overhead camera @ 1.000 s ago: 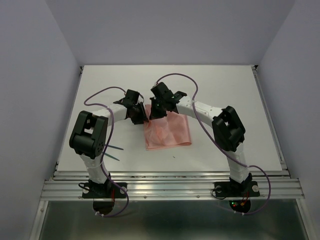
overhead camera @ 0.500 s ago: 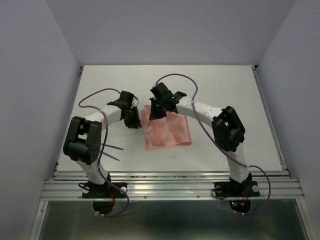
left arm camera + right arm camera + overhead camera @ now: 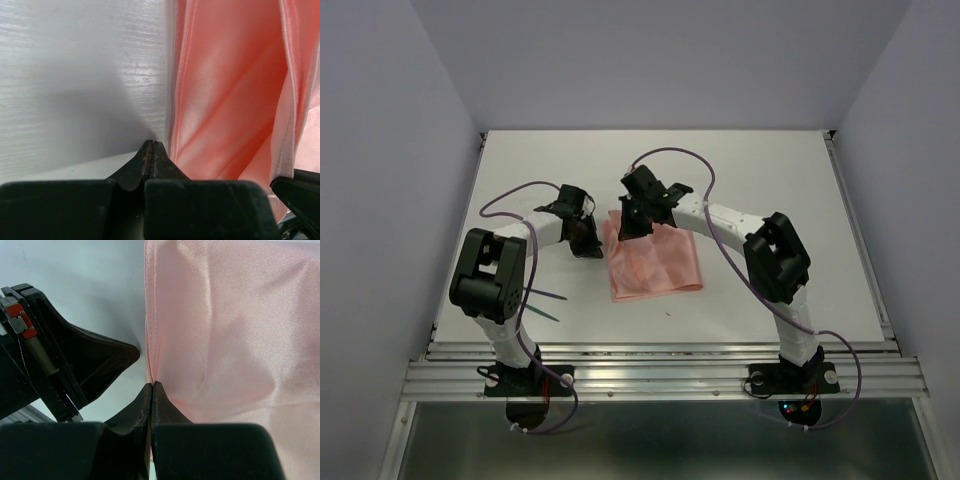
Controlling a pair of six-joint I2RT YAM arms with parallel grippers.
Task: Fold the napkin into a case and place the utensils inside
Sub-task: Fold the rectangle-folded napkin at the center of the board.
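The salmon-pink napkin (image 3: 660,265) lies folded and creased at the table's middle, its layered left hem showing in the left wrist view (image 3: 225,90). My right gripper (image 3: 628,230) is shut on that hem at the cloth's far left corner (image 3: 152,384), with pink cloth (image 3: 230,325) running into the jaws. My left gripper (image 3: 587,243) is shut and empty (image 3: 151,144), just left of the napkin's edge and low over the white table. Two thin teal utensils (image 3: 542,298) lie by the left arm's elbow near the front left. No case shape shows.
The white table (image 3: 770,170) is walled by grey panels on three sides, with a metal rail along the near edge. Purple cables (image 3: 515,190) loop over both arms. The left gripper's black body (image 3: 75,365) sits close beside the right gripper's fingers.
My left gripper went from open to shut and drew a little left, off the napkin's edge. The left elbow moved slightly left, the utensils still in view. The right gripper stayed clamped in place.
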